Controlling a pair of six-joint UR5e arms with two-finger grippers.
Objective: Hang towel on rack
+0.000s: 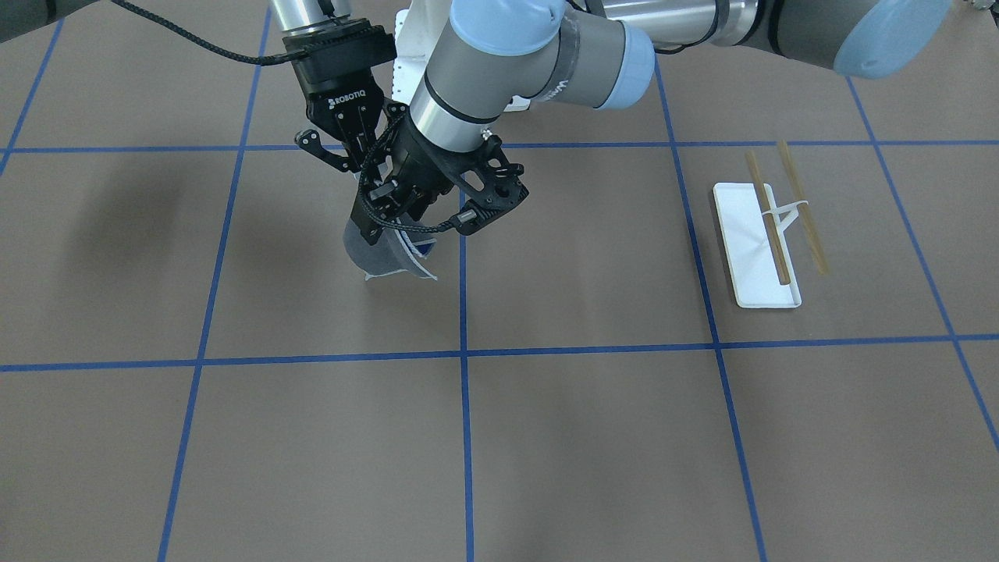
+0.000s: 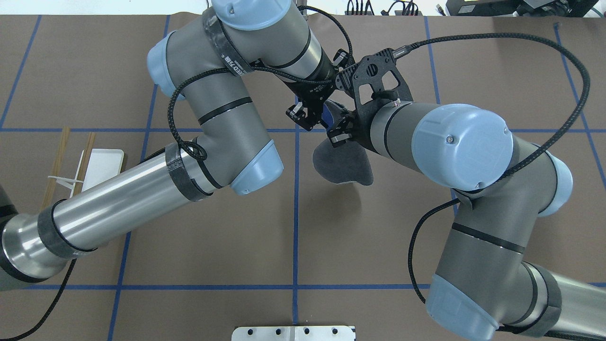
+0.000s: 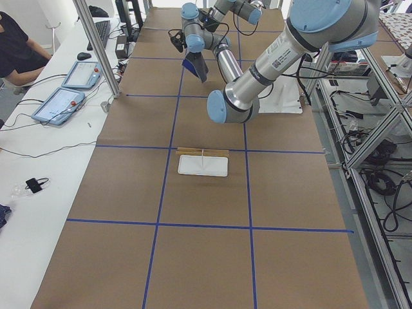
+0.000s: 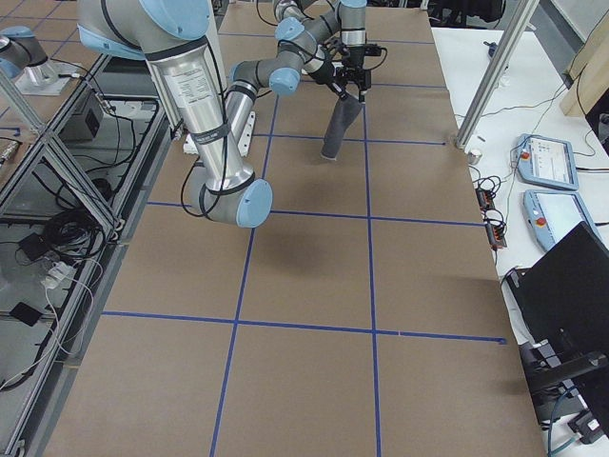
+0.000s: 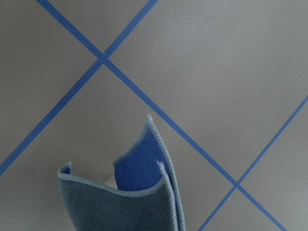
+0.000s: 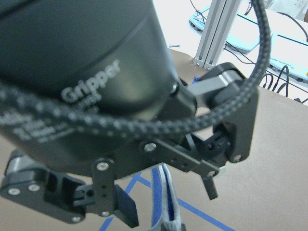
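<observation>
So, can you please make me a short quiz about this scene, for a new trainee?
1. True or false: the towel already hangs on the rack.
2. The rack stands on: A the robot's left side of the table; B its right side; C the middle.
3. Which colour shows inside the folded towel?
Key: 1 false; 2 A; 3 blue.

Brown paper covers the table [image 1: 593,437], with blue tape lines [image 1: 463,437] marking it into large squares. A white metal plate [image 2: 293,333] with holes shows at its edge. On the white side bench [image 3: 38,225], two blue-framed pendants [image 3: 58,105] lie near a seated person [image 3: 16,48] and an aluminium post [image 3: 96,48].
</observation>
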